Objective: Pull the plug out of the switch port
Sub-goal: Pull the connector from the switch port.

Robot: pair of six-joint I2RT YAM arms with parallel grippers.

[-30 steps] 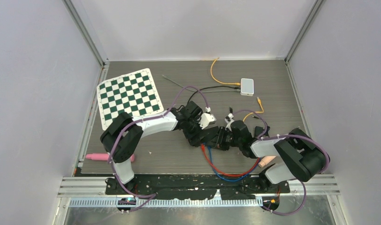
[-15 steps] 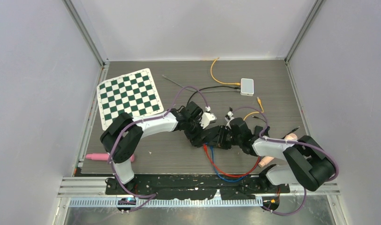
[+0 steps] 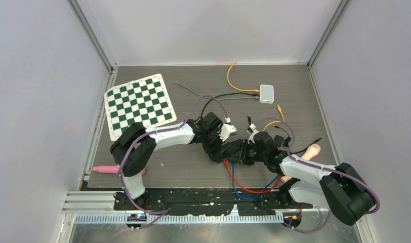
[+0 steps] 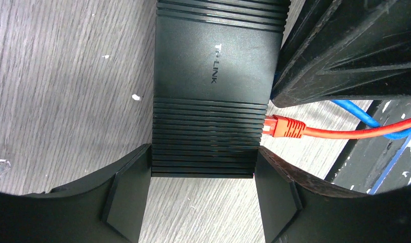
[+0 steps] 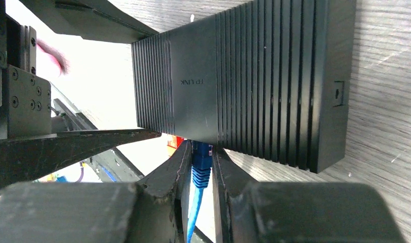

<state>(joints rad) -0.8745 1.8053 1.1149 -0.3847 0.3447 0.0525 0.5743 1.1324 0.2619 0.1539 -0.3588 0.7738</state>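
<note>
left gripper on the switch, right gripper on the blue plug, low of centre on the desk

the left gripper (image 4: 203, 174) clamps the black switch (image 4: 208, 86) across its width, one finger flat on each long side, at the end toward the bottom of the left wrist frame. the right gripper (image 5: 201, 157) is narrow and pinches the blue plug (image 5: 201, 169), whose tip meets the switch's port edge. a red plug (image 4: 284, 126) sits in the same edge just beside it. in the top view the red cable (image 4: 355, 133) and blue cable (image 4: 355, 108) loop down toward the bottom edge of the desk (image 3: 193, 172), crowding that side. bare wood lies lower left of the switch and above it, up to the white box (image 3: 266, 93). the chessboard mat (image 3: 139, 105) is well apart at upper left.
</note>
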